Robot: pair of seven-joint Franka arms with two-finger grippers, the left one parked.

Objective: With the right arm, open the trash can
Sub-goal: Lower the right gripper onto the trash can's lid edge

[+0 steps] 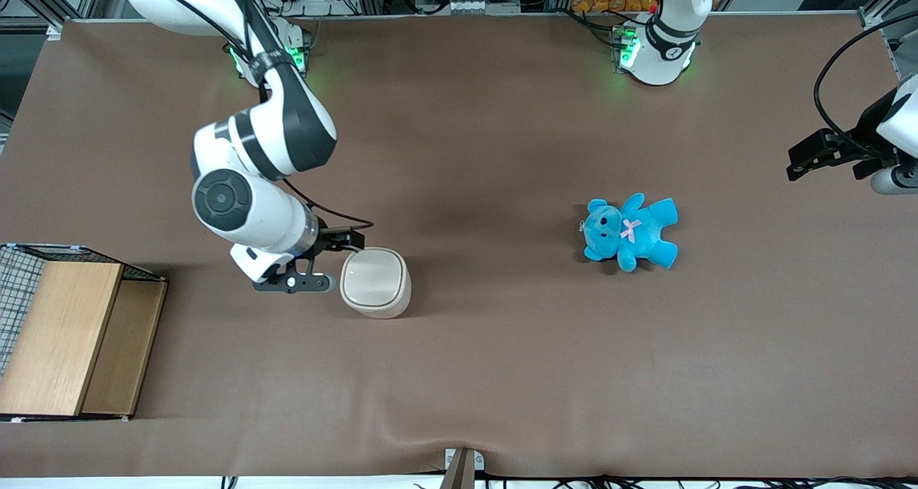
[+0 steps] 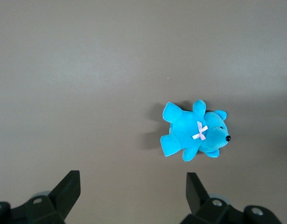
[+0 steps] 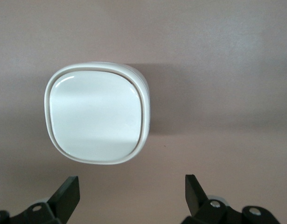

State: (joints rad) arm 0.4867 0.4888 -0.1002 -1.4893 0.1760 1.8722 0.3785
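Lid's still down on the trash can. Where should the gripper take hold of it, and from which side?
The trash can stands upright, its smooth lid shut flush inside the rim, so there is nothing to pinch. Probably best to come from above and press the lid's edge. The open gripper hangs beside the can, above the table.

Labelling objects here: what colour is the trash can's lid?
Glossy cream-white lid, clearest in the right wrist view; open pincer nearby.

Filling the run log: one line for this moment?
gripper: open, beside trash can | lid: shut | phase: approach
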